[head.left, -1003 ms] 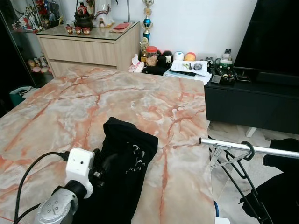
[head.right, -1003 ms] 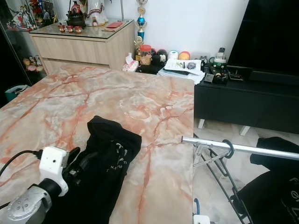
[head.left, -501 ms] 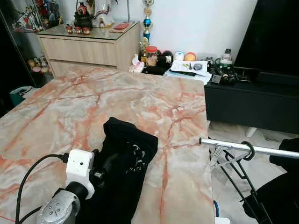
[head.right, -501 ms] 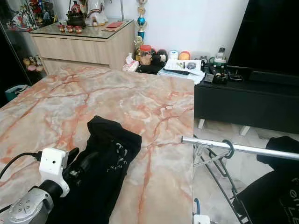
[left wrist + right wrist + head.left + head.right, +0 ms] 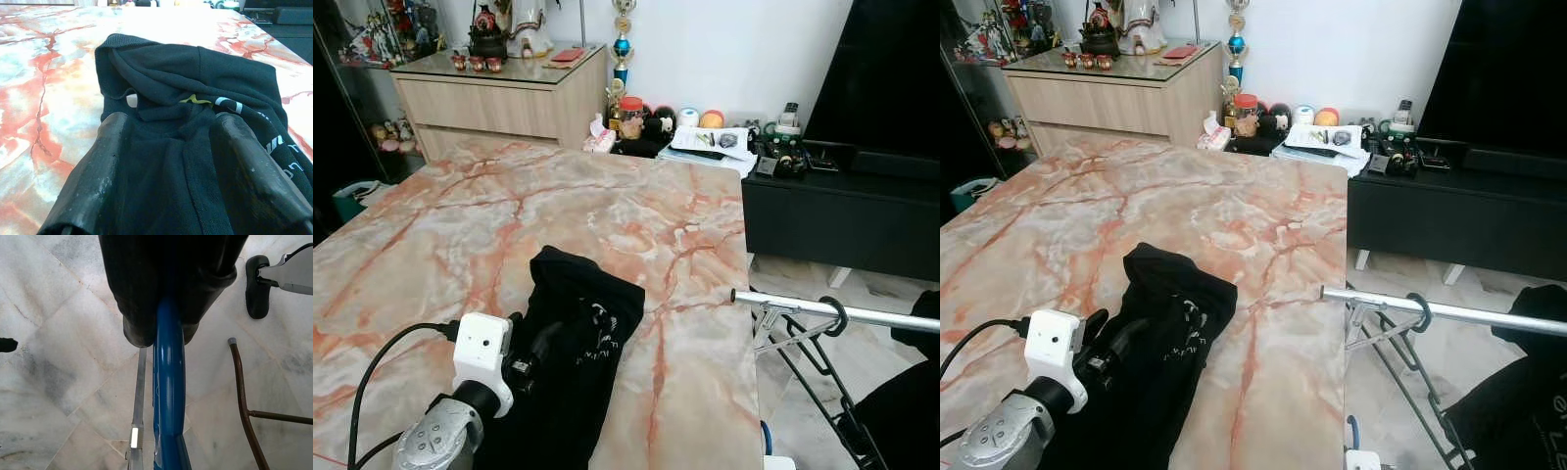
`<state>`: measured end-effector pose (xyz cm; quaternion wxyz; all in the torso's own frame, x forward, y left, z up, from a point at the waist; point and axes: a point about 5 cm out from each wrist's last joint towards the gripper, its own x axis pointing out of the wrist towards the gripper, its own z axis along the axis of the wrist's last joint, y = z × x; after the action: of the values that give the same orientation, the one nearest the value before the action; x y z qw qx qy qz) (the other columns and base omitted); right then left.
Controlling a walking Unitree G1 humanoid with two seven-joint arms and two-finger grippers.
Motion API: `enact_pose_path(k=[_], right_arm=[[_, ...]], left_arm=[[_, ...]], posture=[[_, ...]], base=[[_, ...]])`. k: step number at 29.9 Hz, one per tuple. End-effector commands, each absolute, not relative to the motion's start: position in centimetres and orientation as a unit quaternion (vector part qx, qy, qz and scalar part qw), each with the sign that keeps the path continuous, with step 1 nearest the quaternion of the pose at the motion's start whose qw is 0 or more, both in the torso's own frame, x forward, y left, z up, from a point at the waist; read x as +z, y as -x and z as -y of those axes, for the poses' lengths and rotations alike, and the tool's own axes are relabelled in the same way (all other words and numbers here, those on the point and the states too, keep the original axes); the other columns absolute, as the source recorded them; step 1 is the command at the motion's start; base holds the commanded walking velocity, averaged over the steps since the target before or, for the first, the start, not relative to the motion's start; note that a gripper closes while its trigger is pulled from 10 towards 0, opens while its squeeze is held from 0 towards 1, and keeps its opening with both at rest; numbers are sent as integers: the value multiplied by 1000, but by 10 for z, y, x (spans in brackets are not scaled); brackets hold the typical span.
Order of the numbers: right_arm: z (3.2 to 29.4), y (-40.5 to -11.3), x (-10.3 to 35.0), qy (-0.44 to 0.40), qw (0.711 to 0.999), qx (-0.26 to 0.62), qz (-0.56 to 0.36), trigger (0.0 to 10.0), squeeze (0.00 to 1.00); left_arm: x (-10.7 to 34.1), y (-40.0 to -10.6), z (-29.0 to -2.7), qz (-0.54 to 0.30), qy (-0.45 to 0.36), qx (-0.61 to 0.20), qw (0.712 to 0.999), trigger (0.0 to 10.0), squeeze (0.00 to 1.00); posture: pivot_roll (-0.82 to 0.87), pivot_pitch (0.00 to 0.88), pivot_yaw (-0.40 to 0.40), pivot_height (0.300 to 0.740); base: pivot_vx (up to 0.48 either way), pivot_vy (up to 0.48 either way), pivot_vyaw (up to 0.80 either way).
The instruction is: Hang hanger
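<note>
Clamping hard with the right gripper (image 5: 166,333), both black fingers pressed together on the blue hanger (image 5: 168,396), with no gap between pad and plastic. Running straight out along the gripper's own line (the long axis of that blue bar), heading down toward the pale marble floor (image 5: 58,357), with a brown metal tube frame standing just beside it and a black rack foot (image 5: 257,286) lying near.

Resting the left gripper (image 5: 168,122) meanwhile on the black garment (image 5: 578,333), fingers (image 5: 105,161) spread wide and flat on the cloth, closing on nothing. Lying under this gripper, the marble table (image 5: 607,215), with the garment heaped toward its near edge.

Moving outward to the target: a silver rail (image 5: 876,316) jutting just past the table's right edge, stretching off to the robot's right, already carrying a dark hook (image 5: 832,315) looped over it near its free end. Sitting clearly on the right arm's side, so judging that arm to be the nearer one and the one doing the hanging.

Turning everything on one relation, probably: getting the hanger's hook above the rail and crosswise to it before lowering. Not showing how far the hook end is standing from the rail, so cannot tell that gap.
</note>
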<state>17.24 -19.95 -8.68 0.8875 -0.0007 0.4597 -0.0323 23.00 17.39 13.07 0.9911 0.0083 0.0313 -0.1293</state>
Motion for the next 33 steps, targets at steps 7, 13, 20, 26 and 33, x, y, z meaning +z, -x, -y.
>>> enact_pose_path(k=[7, 13, 20, 26, 33], right_arm=[[200, -176, -85, 1, 889, -32, -457, 10000, 0], [200, -176, -85, 1, 889, -32, -457, 10000, 0], [200, -176, -85, 2, 889, -31, -457, 10000, 0], [200, -176, -85, 1, 889, -31, -457, 10000, 0], [200, -176, -85, 2, 889, -30, -457, 10000, 0]], left_arm=[[135, -231, -171, -22, -2, -136, 990, 10000, 0], [135, -231, -171, -21, -3, -139, 990, 10000, 0], [137, -232, -170, -18, -1, -140, 990, 10000, 0], [136, -232, -169, -19, 0, -142, 990, 10000, 0], [136, -232, -169, -20, -2, -142, 990, 10000, 0]], posture=[[205, 0, -17, 740], [206, 0, -17, 740], [206, 0, -17, 740], [208, 0, -18, 740], [208, 0, -18, 740]], base=[[0, 0, 0], [-121, 0, 0], [-250, 0, 0], [-272, 0, 0], [-273, 0, 0]])
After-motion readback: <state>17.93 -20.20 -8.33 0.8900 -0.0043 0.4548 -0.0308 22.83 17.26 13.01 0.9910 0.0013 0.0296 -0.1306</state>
